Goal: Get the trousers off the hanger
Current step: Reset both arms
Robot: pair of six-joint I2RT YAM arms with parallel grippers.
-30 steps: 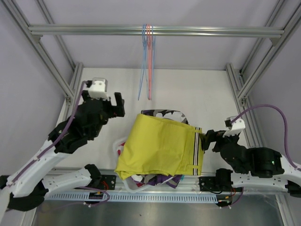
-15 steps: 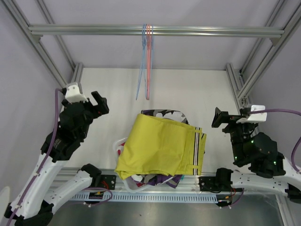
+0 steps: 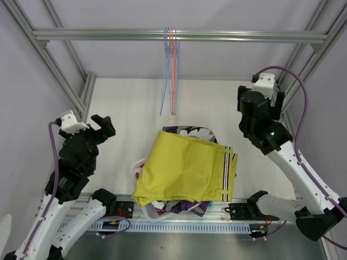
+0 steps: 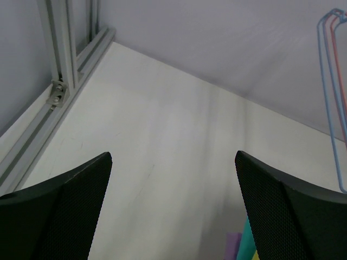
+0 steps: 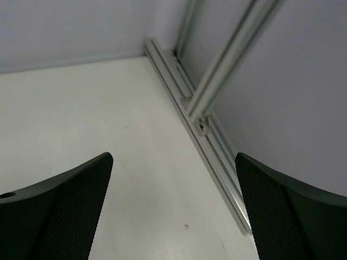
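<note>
The trousers lie in a pile at the table's near middle, with the mustard yellow shorts with a striped side band on top. Camouflage cloth shows at the far edge of the pile and purple cloth at the near edge. Teal and lilac cloth show in the left wrist view. Blue and red hangers hang bare from the top rail; they also show in the left wrist view. My left gripper is open and empty, left of the pile. My right gripper is open and empty, raised at the far right.
Aluminium frame posts and rails run along the left side and the right side of the white table. The overhead rail crosses the back of the cell.
Both arms have drawn away from the pile. The left gripper moved left and towards the near edge. The right gripper moved away from the yellow shorts' edge and rose to the far right.
</note>
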